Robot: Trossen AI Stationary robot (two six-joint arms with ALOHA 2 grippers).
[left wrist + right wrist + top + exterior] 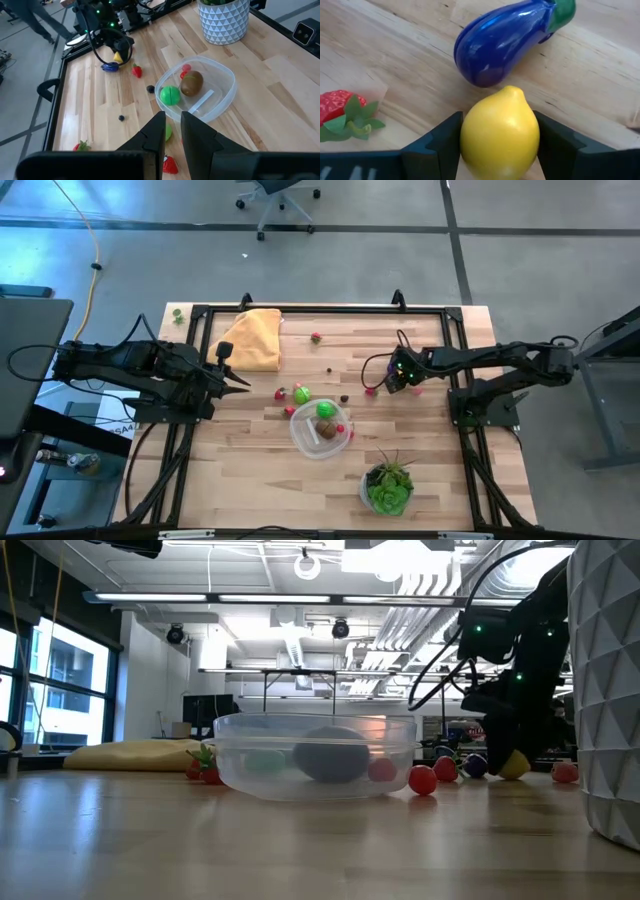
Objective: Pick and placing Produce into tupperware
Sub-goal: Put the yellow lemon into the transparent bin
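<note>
A wooden table holds a round clear tupperware at its centre — inside, a green ball and a brown fruit. Right of it, the right gripper has its fingers against both sides of a yellow lemon, beside a toy eggplant and strawberry. The left gripper waits left of the tupperware — fingers nearly closed, holding nothing.

two dark jointed arms, black looping cables, green indicator lights.
</note>
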